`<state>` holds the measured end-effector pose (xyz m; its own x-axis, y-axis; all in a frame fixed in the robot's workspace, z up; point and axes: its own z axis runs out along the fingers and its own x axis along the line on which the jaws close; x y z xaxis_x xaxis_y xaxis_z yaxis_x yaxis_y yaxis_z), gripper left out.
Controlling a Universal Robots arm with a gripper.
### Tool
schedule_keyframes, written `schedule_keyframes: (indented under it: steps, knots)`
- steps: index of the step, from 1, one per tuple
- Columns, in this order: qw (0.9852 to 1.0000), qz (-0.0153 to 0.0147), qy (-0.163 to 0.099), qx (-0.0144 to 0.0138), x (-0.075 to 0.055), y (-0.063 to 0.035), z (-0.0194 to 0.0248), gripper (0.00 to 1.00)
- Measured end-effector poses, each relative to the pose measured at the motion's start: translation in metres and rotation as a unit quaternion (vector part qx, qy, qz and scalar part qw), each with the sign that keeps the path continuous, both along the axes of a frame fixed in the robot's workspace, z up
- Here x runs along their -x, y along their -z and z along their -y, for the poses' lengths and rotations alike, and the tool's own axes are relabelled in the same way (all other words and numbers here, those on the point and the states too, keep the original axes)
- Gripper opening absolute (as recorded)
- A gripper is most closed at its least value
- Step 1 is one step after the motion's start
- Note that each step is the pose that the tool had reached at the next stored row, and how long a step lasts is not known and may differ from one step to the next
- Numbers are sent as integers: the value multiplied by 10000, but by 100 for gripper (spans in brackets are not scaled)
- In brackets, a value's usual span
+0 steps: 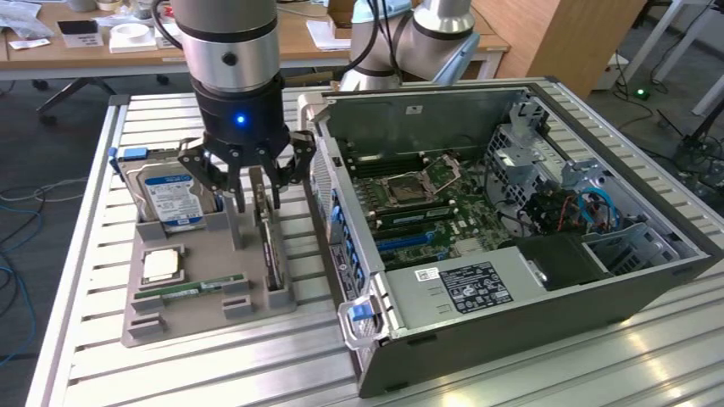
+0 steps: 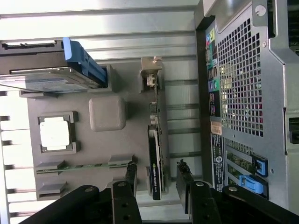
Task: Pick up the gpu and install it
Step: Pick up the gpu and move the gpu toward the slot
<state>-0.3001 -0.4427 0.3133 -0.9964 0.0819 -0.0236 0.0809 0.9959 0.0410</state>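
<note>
Slatted aluminium table: carries every item described here.

Dark grey tower computer case, lying on its side with the panel off: its green motherboard is exposed. In the wrist view the perforated rear panel faces the parts holder.

Silver and black robot arm: descends over the holder, at the exterior view's left of the case.

Flat grey plastic parts holder: lies on the table just beside the case.

Black gripper: lowered over the holder's case-side edge. Its fingers are spread wide, one on each side of the card below, with a gap showing on both sides. They grasp nothing.

Silver hard drive with blue-white label: stands tilted in a slot at the holder's far end.

The gpu, a thin dark rectangular card: stands on its long edge in a slot along the holder's edge nearest the case, one end lying between the open fingers.

Square silver processor: rests flat in its recess, near the holder's edge away from the case.

Slim green memory stick: stands in its slot just beside the processor.
</note>
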Motion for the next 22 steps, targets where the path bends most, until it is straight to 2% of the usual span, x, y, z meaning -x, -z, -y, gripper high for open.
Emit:
schedule_keyframes:
  steps: [22]
  knots:
    - [10000,0,0,0,0,75,0,47]
